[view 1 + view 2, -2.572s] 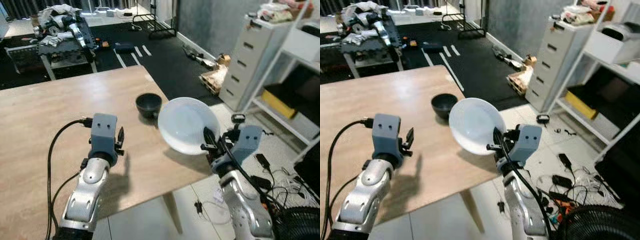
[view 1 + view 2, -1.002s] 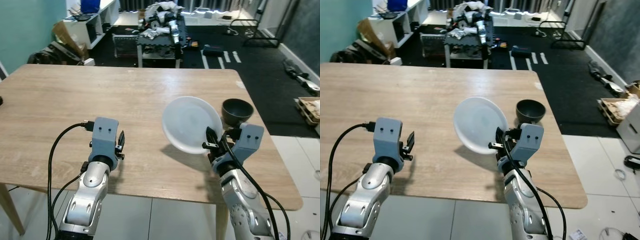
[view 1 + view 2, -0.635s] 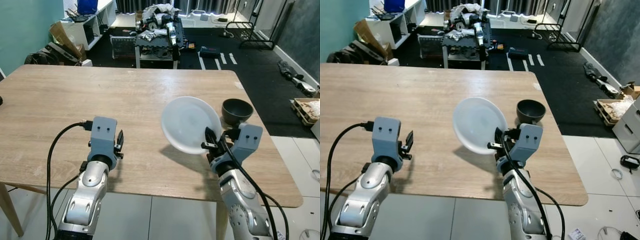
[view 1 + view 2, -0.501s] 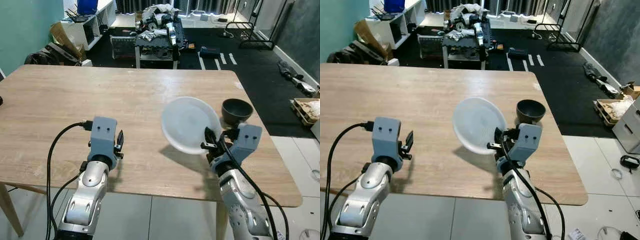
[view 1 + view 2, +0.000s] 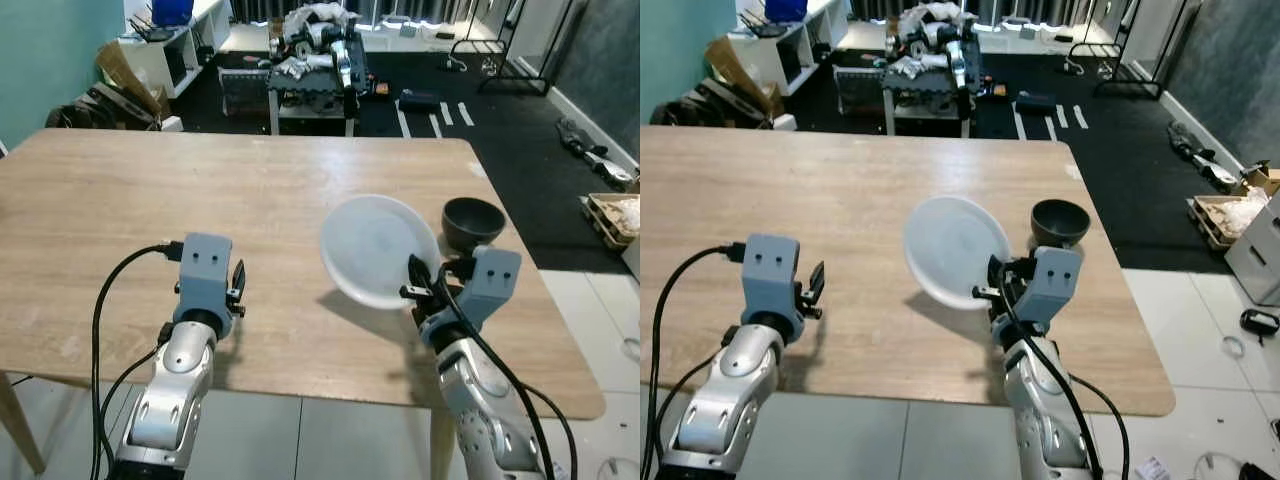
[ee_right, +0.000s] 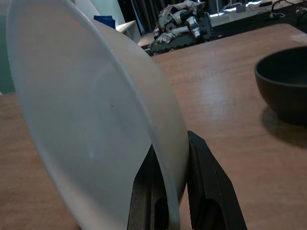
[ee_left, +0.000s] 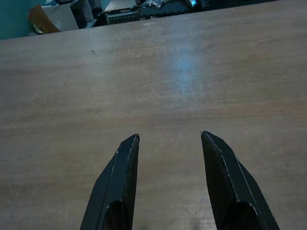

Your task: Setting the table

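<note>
Table setting is seen at an early stage, by the look of it: on the wooden bench (image 5: 150,190) only a dark bowl (image 5: 473,221) has been set down, near the far right corner, while the white plate (image 5: 377,248) is held in the air and has not yet been laid. No cutlery or glasses can be made out on the bench, so most of the setting is judged to be left. On the left, the left pincer (image 7: 170,140) is held low over bare wood near the front edge, its two black fingers spread apart and nothing between them. Toward the right, the plate is gripped by its near rim in the right pincer (image 5: 990,283), the fingers (image 6: 206,191) closed on either side of the rim. The plate is tilted steeply, its face turned toward the robot's left, and rises up and away from the pincer above the bench top without touching it. The bowl stands just beyond and to the right of the plate, apart from it. Placing the plate flat on the bench appears to be the step in hand.
</note>
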